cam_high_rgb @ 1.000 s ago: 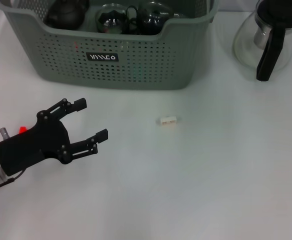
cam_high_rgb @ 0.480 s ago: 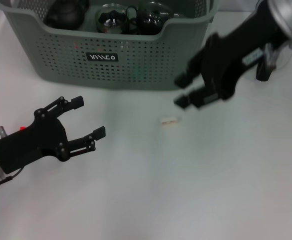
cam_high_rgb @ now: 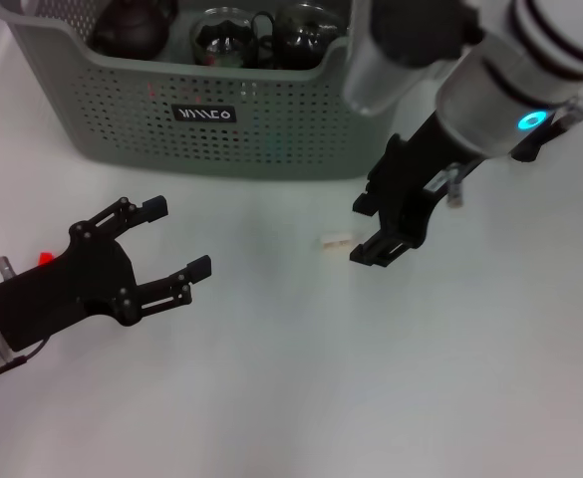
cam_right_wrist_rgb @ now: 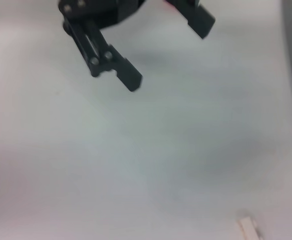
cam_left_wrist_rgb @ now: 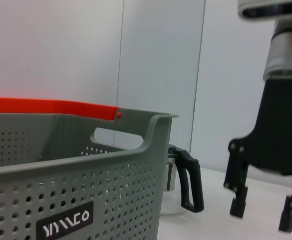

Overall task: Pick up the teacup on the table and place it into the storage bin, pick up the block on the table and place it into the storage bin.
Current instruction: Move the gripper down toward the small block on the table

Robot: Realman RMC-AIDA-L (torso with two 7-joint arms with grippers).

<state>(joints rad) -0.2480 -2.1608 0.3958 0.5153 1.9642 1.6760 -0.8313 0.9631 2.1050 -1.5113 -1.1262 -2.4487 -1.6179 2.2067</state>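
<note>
Jaws spread and empty, the right gripper (cam_high_rgb: 370, 229) hangs just beside the small cream block (cam_high_rgb: 337, 241), studs showing.

Both arms are showing silver cylindrical bodies ending in black linkage hands: the left hand (cam_high_rgb: 166, 239), and the right hand (cam_high_rgb: 369, 229) whose arm is glowing with a cyan light.

Head camera looked steeply down on the table (cam_high_rgb: 301, 378). Left wrist camera sat low, facing the storage bin (cam_left_wrist_rgb: 76, 170) wall closely. Right wrist camera looked down near the tabletop. All views shared the bin; the block (cam_high_rgb: 337, 241) appeared in two.
</note>
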